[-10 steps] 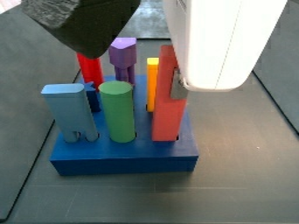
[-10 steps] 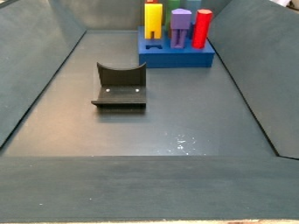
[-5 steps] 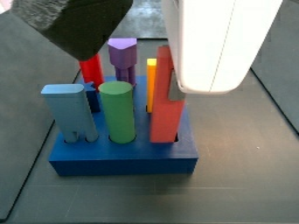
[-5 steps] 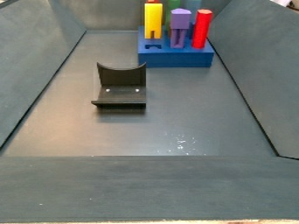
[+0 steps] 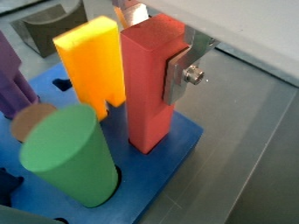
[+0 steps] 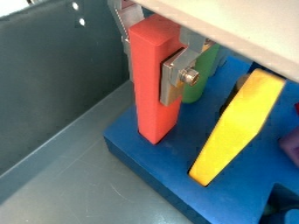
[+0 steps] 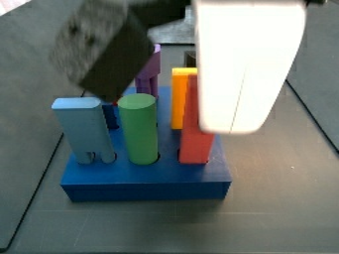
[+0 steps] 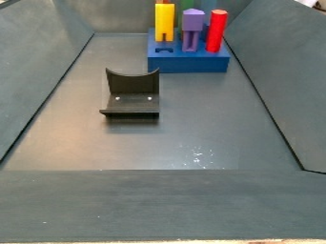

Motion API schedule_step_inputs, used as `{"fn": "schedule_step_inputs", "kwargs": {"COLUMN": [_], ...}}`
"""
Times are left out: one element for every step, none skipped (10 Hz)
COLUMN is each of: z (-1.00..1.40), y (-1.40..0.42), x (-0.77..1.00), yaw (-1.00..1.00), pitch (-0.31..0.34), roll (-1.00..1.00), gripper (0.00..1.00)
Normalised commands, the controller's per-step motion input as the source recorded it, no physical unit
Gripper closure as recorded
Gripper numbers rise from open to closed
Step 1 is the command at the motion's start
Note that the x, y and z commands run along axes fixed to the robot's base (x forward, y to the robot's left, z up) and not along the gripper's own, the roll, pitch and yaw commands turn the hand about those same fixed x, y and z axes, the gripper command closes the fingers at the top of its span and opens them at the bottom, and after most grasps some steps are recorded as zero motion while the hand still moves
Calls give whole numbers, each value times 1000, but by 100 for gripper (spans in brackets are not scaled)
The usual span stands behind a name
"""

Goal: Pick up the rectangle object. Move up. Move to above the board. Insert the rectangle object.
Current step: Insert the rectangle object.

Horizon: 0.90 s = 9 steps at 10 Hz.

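Note:
The rectangle object [image 5: 146, 109] is a coral-red bar standing upright with its lower end down in a hole of the blue board [image 5: 163, 166]. My gripper [image 5: 152, 52] is shut on its upper part, with a silver finger [image 5: 179, 77] flat against one side. Both wrist views show this; the bar [image 6: 152, 114] stands near a corner of the board [image 6: 158, 179]. In a side view the white gripper body hides part of the bar [image 7: 195, 149]. In a side view the board [image 8: 189, 63] lies at the far end of the bin, and only a sliver of the bar and no gripper shows there.
On the board stand a yellow-orange block [image 5: 93, 61], a green cylinder [image 5: 65, 162], a purple peg [image 5: 10, 70], a light blue piece [image 7: 79, 124] and a red column [image 8: 216, 30]. The dark fixture [image 8: 130, 93] stands mid-floor. Grey sloping walls ring the bin.
My gripper has come down with the red bar, which now sits lower in the board. The board has shifted a little sideways.

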Motion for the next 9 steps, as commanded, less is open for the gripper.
{"fn": "schedule_step_inputs", "kwargs": {"z": [-520, -454, -380, -357, -303, -206, -131, -3, 0], "y": [-109, -140, -131, -103, -80, -57, 31, 74, 0], "x": [0, 0, 0, 0, 0, 0, -31, 0, 0], "yaw": [-69, 0, 69, 123, 83, 3, 0, -6, 0], "pitch": [-151, -134, -121, -131, -107, -90, -130, -34, 0], "roll": [87, 104, 107, 86, 40, 0, -107, -84, 0], "gripper": [100, 100, 100, 100, 100, 100, 100, 100, 100]}}
